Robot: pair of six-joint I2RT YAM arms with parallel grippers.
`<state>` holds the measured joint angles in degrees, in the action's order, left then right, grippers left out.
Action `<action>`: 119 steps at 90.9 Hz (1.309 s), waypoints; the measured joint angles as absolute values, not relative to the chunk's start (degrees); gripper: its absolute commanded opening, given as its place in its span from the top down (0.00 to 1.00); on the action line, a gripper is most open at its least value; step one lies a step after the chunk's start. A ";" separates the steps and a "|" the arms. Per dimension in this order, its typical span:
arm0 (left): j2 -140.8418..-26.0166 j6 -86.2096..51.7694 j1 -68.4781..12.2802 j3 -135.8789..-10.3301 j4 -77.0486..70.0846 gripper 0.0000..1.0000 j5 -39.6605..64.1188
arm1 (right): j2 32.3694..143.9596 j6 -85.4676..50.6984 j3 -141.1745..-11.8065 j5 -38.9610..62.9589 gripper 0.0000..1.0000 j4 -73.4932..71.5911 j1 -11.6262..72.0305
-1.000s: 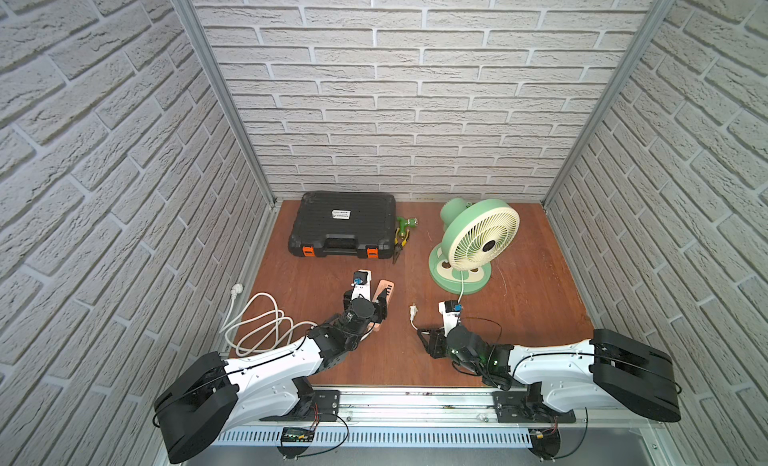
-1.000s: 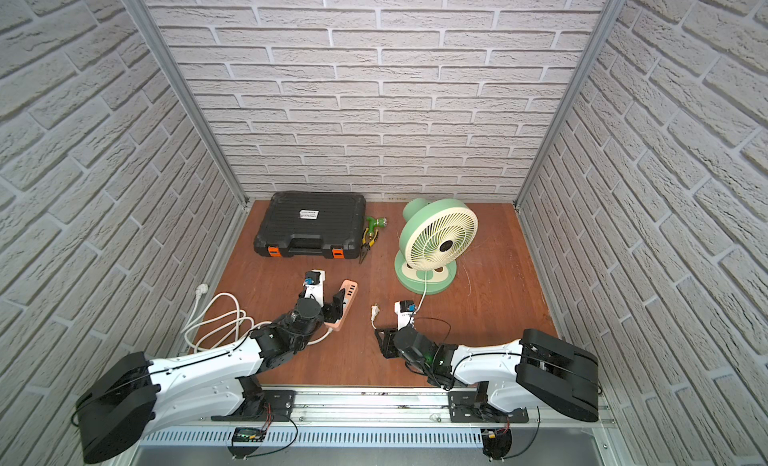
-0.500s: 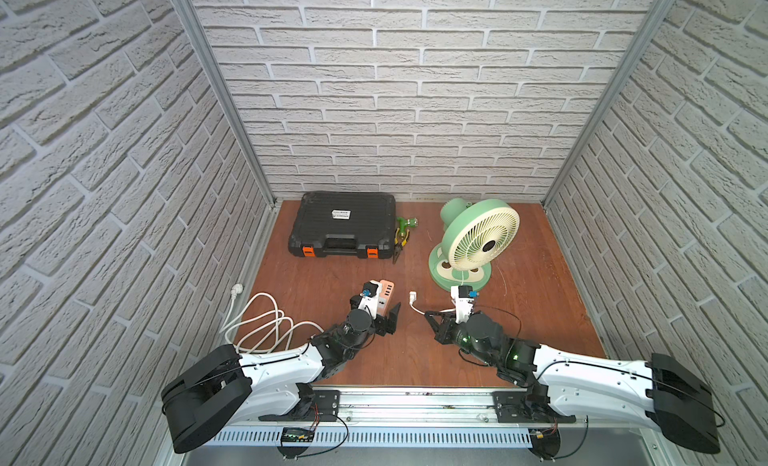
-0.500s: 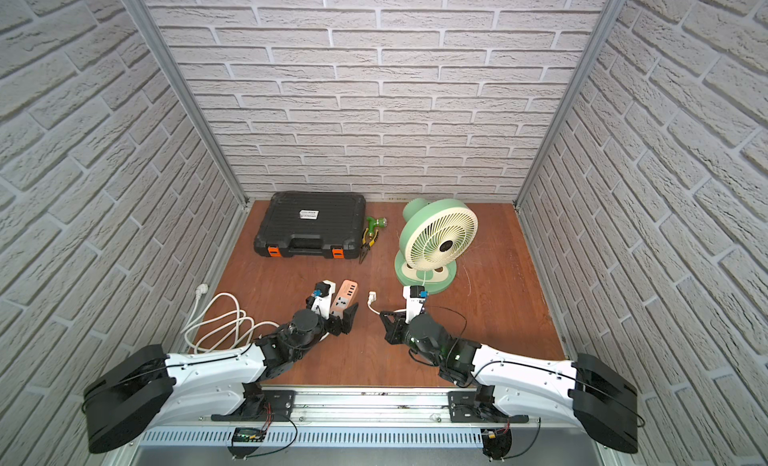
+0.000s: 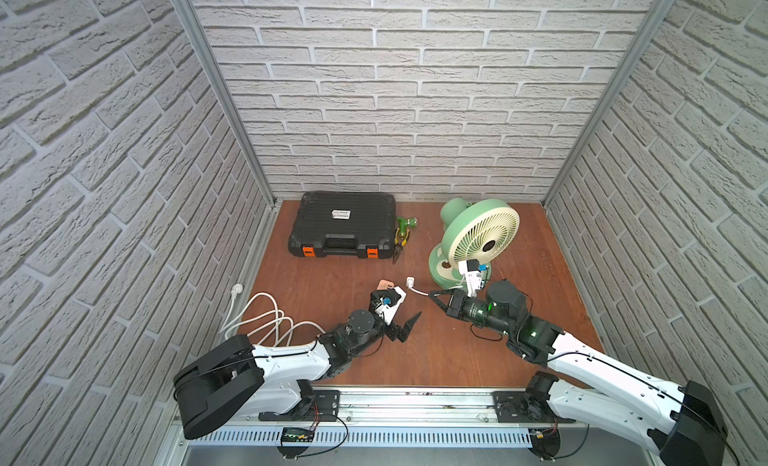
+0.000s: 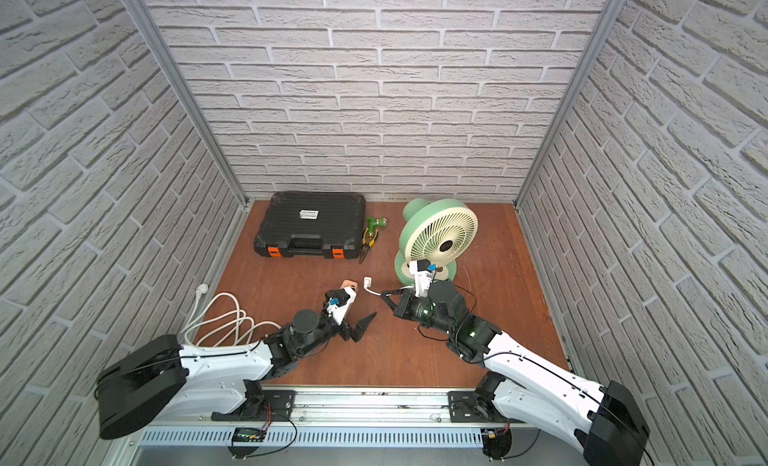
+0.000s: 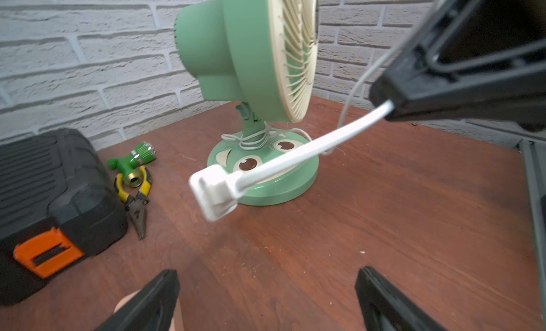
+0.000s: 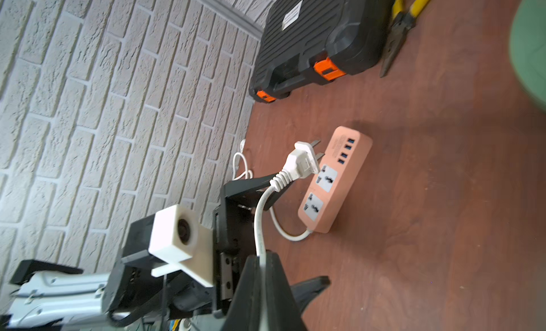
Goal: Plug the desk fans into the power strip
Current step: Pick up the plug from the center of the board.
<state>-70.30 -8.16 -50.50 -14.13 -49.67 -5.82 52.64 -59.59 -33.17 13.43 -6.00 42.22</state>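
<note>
The right gripper (image 5: 432,294) is clamped tight on the fan's white cord (image 7: 310,143) a little behind the plug (image 5: 410,281), which sticks out past the fingertips toward frame centre. The power strip (image 5: 385,283) lies flat just left of the plug in both top views, mostly hidden under the left wrist. In the right wrist view the prongs point sideways toward the strip's USB end, clear of it, not down at a socket; they likely need tipping. The left gripper (image 7: 267,275) gapes wide and empty, nearest the strip. The desk fan (image 5: 478,235) stands right of centre.
</note>
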 measured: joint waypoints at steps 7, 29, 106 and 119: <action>-72.31 -6.20 -50.57 -14.83 -51.13 0.02 -3.95 | 52.56 -59.07 -36.58 17.41 0.97 -2.70 42.15; -73.34 -2.66 -51.57 -14.37 -53.89 0.02 -3.03 | 52.31 -56.10 -43.86 23.46 0.97 9.52 39.70; -69.93 4.89 -53.69 -12.95 -55.75 0.35 1.52 | 54.15 -57.28 -44.62 35.33 0.97 16.08 34.79; -69.67 4.91 -53.56 -12.95 -55.59 0.42 2.46 | 53.93 -58.26 -44.31 36.56 0.97 15.59 33.54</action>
